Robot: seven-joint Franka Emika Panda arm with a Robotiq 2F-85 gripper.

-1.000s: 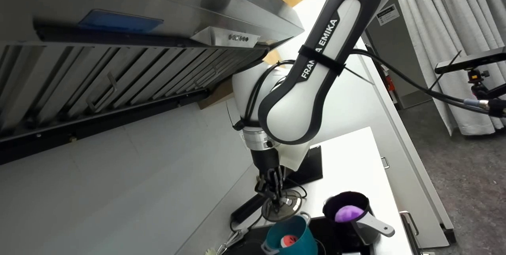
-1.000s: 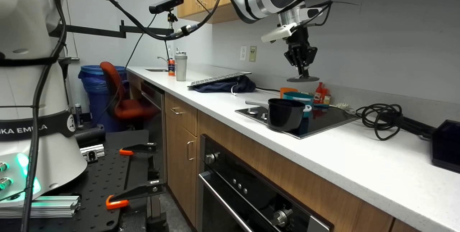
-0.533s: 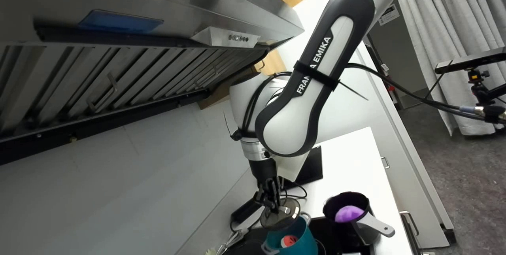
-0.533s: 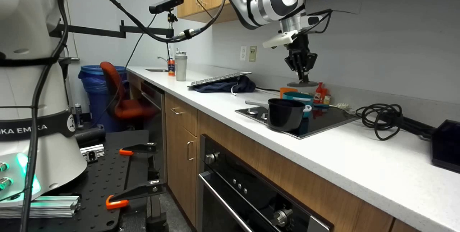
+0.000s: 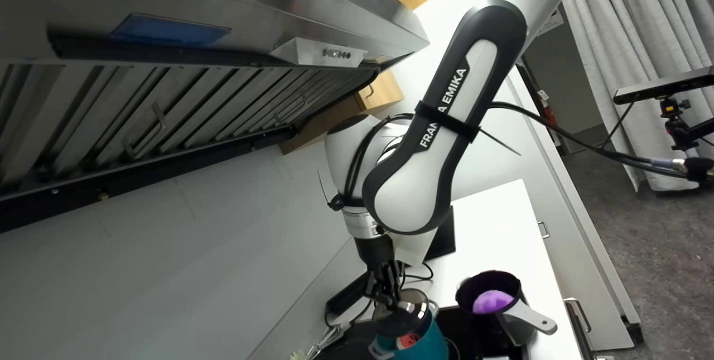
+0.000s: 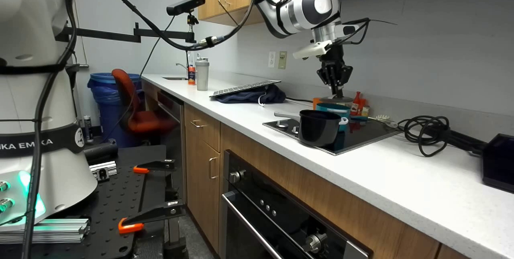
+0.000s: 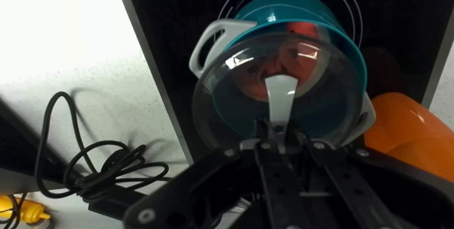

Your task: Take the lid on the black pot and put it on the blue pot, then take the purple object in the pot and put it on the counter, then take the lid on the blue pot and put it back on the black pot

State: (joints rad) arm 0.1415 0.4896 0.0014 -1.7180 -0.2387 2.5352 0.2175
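The clear dark-grey lid (image 7: pixel 319 112) with its pale grey handle is in my gripper (image 7: pixel 277 127). The fingers are shut on that handle. In both exterior views my gripper (image 5: pixel 393 301) (image 6: pixel 336 91) holds the lid (image 5: pixel 399 322) (image 6: pixel 335 99) just above the blue pot (image 5: pixel 429 343) (image 6: pixel 333 107), slightly off its centre. In the wrist view the blue pot (image 7: pixel 283 7) shows its far rim uncovered. The black pot (image 5: pixel 510 279) (image 6: pixel 319 128) stands uncovered beside it on the cooktop. The purple object (image 5: pixel 492 301) lies inside the black pot. The white counter (image 5: pixel 485 237) (image 6: pixel 401 178) surrounds the cooktop.
A red object (image 7: pixel 301 62) is inside the blue pot. An orange cup (image 7: pixel 408 133) stands close beside it. Red bottles (image 6: pixel 355 104) stand behind. Black cables (image 6: pixel 427 130) lie on the counter. A range hood (image 5: pixel 223 25) hangs above.
My gripper has moved down with the lid, bringing it from well above the blue pot to close over its rim. The pots and the purple object have not moved.
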